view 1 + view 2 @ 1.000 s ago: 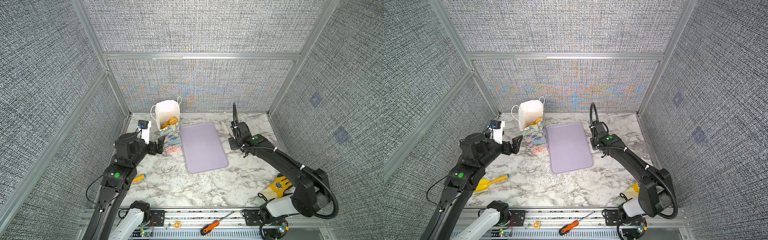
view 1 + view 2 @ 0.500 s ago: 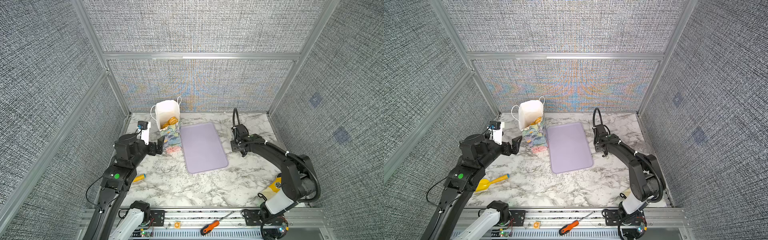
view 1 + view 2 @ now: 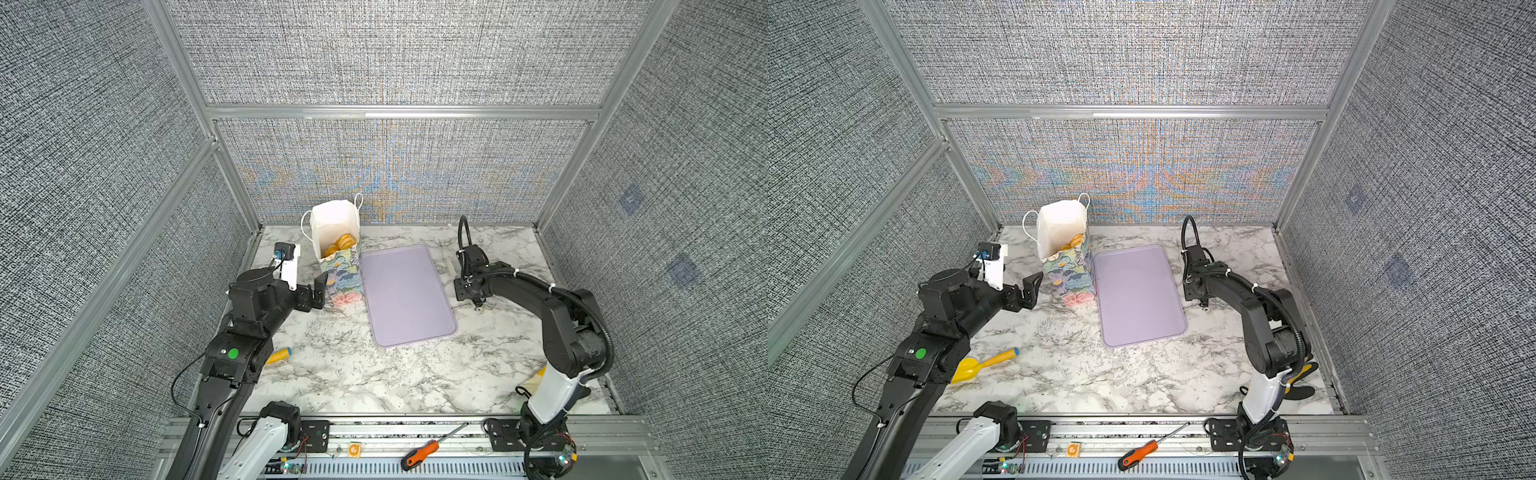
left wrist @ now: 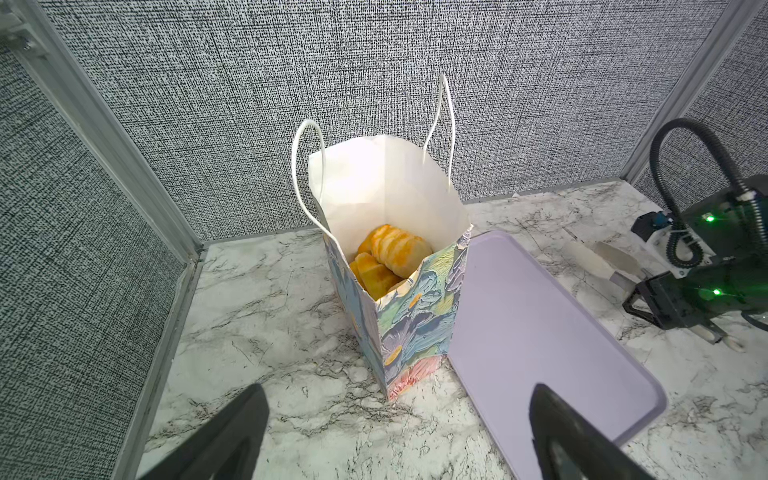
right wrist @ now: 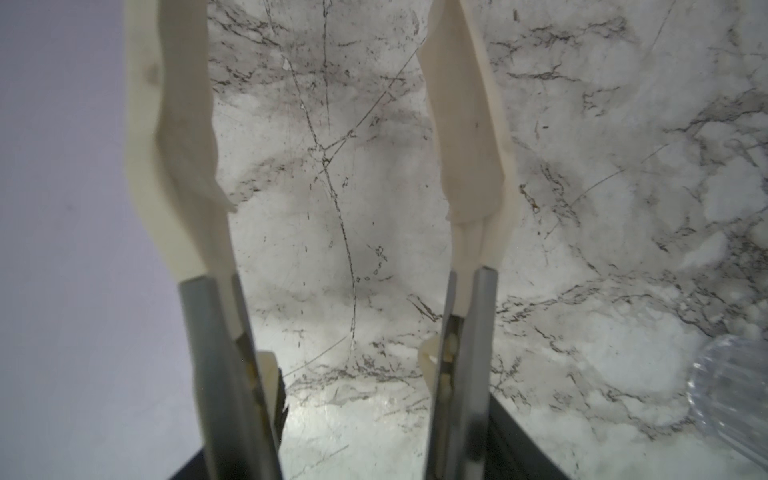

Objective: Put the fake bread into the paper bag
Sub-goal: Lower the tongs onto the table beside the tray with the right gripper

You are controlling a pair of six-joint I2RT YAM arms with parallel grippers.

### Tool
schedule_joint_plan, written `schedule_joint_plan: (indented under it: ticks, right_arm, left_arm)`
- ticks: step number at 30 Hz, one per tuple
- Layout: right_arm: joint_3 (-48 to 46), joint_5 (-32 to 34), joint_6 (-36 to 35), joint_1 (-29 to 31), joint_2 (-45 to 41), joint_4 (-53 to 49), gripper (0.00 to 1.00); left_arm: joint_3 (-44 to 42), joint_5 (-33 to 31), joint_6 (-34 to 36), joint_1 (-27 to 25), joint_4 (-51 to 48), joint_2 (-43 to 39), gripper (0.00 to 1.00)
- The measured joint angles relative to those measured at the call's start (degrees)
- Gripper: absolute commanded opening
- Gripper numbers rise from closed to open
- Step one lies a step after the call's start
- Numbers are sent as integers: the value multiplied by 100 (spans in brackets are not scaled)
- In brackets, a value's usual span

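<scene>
Saw fake bread (image 4: 390, 257) inside mid-frame paper bag (image 4: 415, 328), left gripper (image 4: 397, 392) spread wide, right gripper (image 5: 320, 104) half-parted, left empty, right holding tongs; likely needed only careful retreat.

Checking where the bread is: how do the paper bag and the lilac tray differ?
The paper bag stands upright; the lilac tray lies flat. The bag holds fake bread; the tray holds nothing. The bag is floral-printed, the tray plain. Both rest on the marble table.
</scene>
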Motion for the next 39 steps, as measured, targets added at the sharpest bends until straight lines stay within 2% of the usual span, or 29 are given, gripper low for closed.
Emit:
schedule_joint_plan:
  ticks: [19,39]
  right_arm:
    - [444,-201,15,-109,793,-166,74]
    - [426,-306,-90,-164,800,4,91]
  left_arm:
    - [-31,-39,7,0,-39,39,99]
    - [-66,-131,-2,0,-39,42,99]
